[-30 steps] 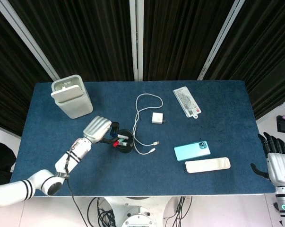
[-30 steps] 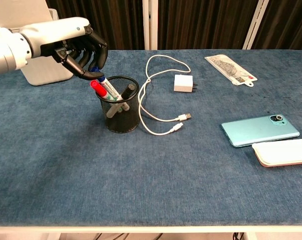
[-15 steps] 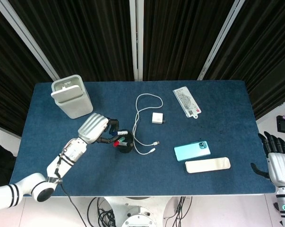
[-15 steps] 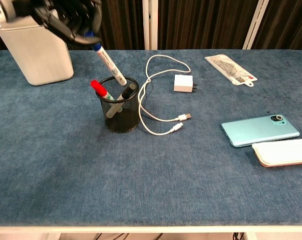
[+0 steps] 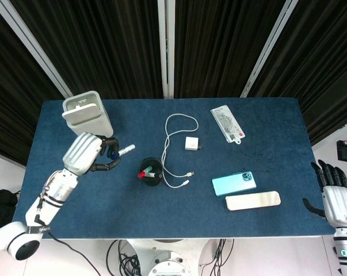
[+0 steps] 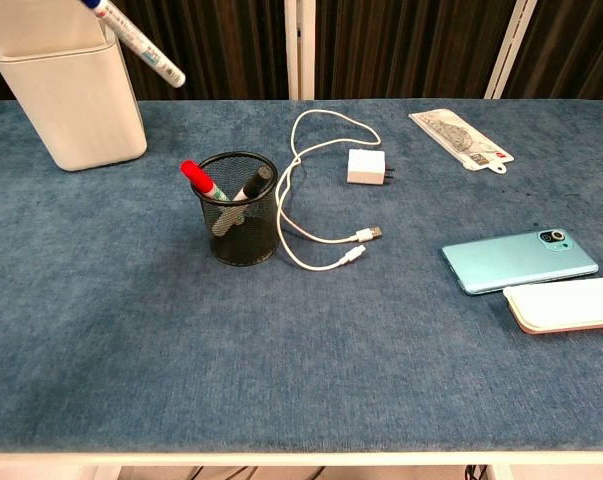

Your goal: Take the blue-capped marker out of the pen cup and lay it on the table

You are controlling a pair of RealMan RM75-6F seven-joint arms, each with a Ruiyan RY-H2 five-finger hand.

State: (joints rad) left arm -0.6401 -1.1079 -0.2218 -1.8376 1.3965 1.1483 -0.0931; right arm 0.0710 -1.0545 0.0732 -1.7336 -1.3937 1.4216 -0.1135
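Observation:
My left hand [image 5: 88, 153] holds the blue-capped marker [image 5: 122, 150] in the air, left of the black mesh pen cup [image 5: 150, 171]. The marker's white barrel points right from my fingers. In the chest view only the marker [image 6: 139, 44] shows, slanting down from the top left edge, high above the pen cup [image 6: 239, 220]; the hand is out of frame there. A red-capped marker [image 6: 196, 177] and a black one [image 6: 255, 182] stay in the cup. My right hand [image 5: 337, 195] hangs off the table's right edge, fingers apart, holding nothing.
A white bin [image 5: 87, 117] stands at the back left, just behind my left hand. A white cable [image 5: 174, 150] and charger [image 5: 192, 143] lie right of the cup. A teal phone [image 5: 234, 183], a cream case [image 5: 252, 200] and a packaged ruler [image 5: 227, 123] lie to the right.
My left hand has lifted the blue-capped marker out of the cup and carried it up and to the left. The right hand has not moved.

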